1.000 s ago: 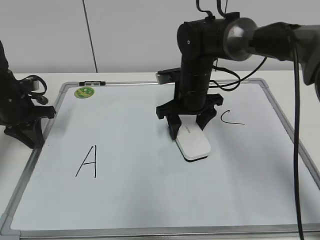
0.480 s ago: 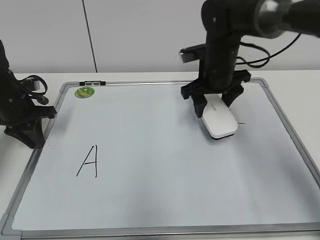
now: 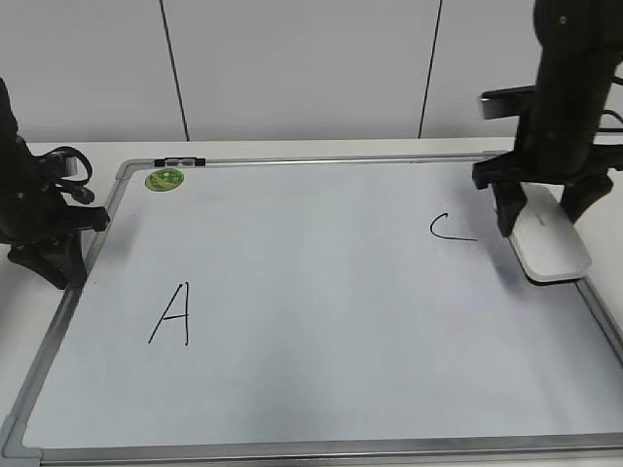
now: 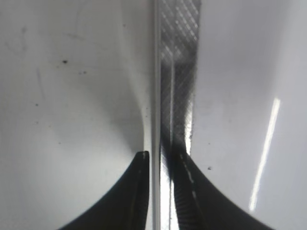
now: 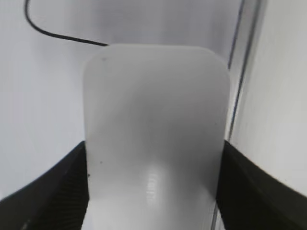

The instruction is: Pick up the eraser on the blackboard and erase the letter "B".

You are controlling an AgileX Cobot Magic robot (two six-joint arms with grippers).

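With no letter "B" visible on the blackboard (image 3: 321,292), I judge wiping done: my right gripper (image 3: 545,219) holds its jaws clamped on the eraser (image 3: 551,245) at three o'clock by the frame, so next I set it down and release.

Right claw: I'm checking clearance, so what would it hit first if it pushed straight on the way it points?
Probably the pale whiteboard: the right claw points down, holding the white rounded plastic eraser well above it.
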